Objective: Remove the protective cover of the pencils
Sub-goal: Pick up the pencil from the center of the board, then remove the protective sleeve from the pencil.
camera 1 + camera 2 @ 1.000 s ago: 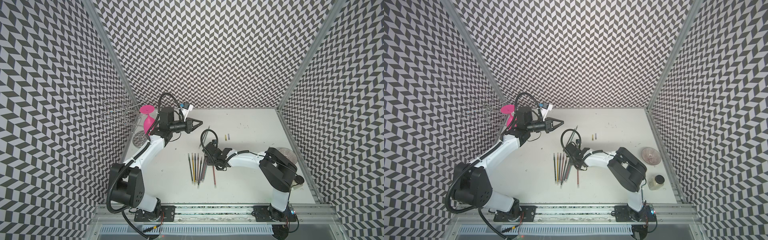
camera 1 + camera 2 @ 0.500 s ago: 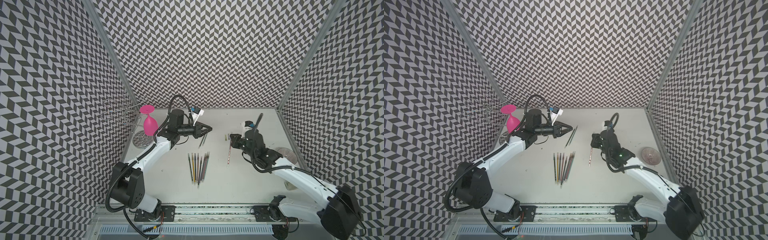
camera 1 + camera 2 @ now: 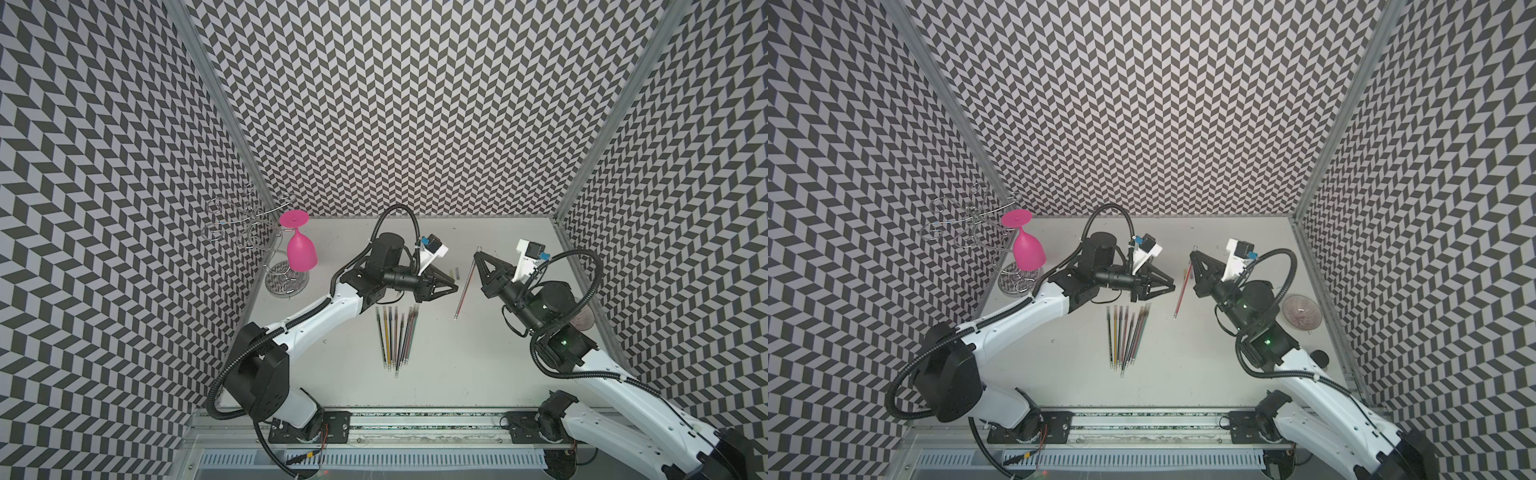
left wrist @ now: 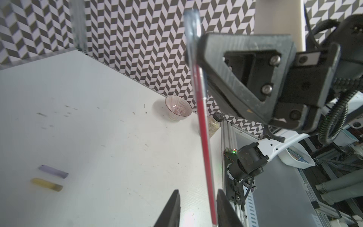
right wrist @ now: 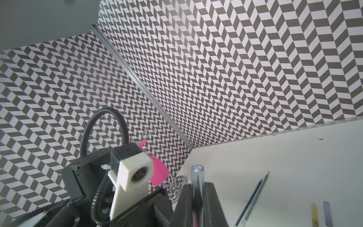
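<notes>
My right gripper (image 3: 478,254) is shut on the upper end of a red pencil (image 3: 462,286), held above the table and slanting down. That end sits in a clear protective cover (image 5: 197,175), which pokes out past the pads of the right gripper (image 5: 197,198). My left gripper (image 3: 456,286) is level with the pencil's middle, its jaws a little apart and holding nothing. In the left wrist view the red pencil (image 4: 203,125) runs down into the gap of the left gripper (image 4: 198,191), close to one finger. Most of the other pencils (image 3: 397,336) lie in a row on the table, and two lie apart, further back.
Two small loose caps, yellow (image 4: 47,183) and purple (image 4: 53,171), lie on the table behind the grippers. A pink glass (image 3: 301,249) hangs on a wire rack (image 3: 249,224) at the back left. A ribbed glass bowl (image 3: 1302,311) and a small jar (image 3: 1320,357) stand by the right wall.
My right arm took one pencil from the row, swung right and raised it. My left gripper moved right towards it and went from shut to slightly open.
</notes>
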